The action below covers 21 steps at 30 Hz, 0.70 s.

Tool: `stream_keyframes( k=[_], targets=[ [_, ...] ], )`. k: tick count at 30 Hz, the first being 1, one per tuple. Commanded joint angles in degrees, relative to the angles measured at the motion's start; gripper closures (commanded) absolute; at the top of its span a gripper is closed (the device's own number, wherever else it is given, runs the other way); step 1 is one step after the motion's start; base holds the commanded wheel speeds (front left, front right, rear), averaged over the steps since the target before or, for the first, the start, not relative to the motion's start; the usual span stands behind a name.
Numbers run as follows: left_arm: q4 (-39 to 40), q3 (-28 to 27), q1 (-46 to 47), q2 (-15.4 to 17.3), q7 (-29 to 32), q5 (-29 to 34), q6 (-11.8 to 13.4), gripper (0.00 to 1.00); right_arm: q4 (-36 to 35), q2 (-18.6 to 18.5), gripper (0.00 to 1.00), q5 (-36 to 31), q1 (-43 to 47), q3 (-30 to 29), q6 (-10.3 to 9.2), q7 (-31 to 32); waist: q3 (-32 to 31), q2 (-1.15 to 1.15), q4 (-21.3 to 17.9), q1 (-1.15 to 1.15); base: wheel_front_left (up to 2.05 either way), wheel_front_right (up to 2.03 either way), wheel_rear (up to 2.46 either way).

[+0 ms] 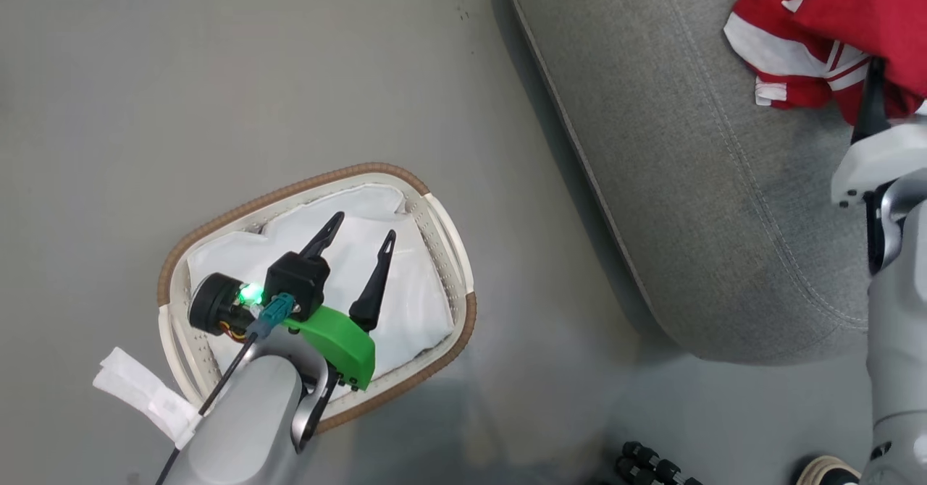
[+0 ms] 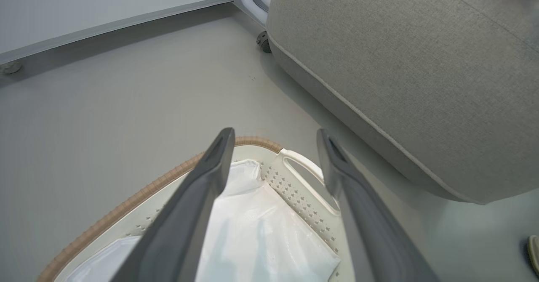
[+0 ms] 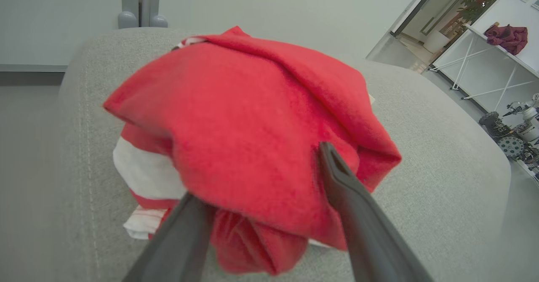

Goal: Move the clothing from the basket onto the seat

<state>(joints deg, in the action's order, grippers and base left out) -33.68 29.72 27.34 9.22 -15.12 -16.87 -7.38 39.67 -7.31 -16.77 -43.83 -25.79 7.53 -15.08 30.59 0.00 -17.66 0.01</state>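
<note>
Dark fingers of the right end effector [image 3: 257,170] stand wide apart, with a bunched fold of the clothing [image 3: 252,118] between them and draped over one tip. That red, white-banded heap lies on the grey seat [image 3: 442,147], at the upper right of the head view. The left end effector [image 1: 365,224] hangs well apart from it, jaws spread wide and holding nothing, above the basket [image 1: 290,192], which stands on the floor [image 1: 217,72] near the seat. Inside the basket lies a white liner sheet [image 1: 405,289].
</note>
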Motion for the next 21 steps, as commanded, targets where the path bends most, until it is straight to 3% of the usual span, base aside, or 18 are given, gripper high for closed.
stream_keyframes(
  k=[1,10,21],
  targets=[
    [-0.26,-0.67,-1.17,-0.41,-0.04,0.58,-0.14,0.00,-0.94,0.11,0.00,0.70,2.33,0.45,-0.08,-0.11,-2.64,0.00,0.31,-0.01,0.00,0.00,0.00],
    [1.81,-7.91,-6.22,-1.38,-0.03,2.71,1.24,0.00,-8.31,2.30,0.00,5.83,13.74,7.67,-0.08,-0.11,-8.77,0.00,2.64,-0.01,0.00,0.00,0.00],
    [9.47,-19.78,-13.48,-2.95,-0.03,7.13,3.83,0.00,-12.82,4.23,0.00,12.55,19.12,19.90,-0.08,-0.12,-14.36,0.00,8.85,-0.01,0.00,0.00,0.00]
  ],
)
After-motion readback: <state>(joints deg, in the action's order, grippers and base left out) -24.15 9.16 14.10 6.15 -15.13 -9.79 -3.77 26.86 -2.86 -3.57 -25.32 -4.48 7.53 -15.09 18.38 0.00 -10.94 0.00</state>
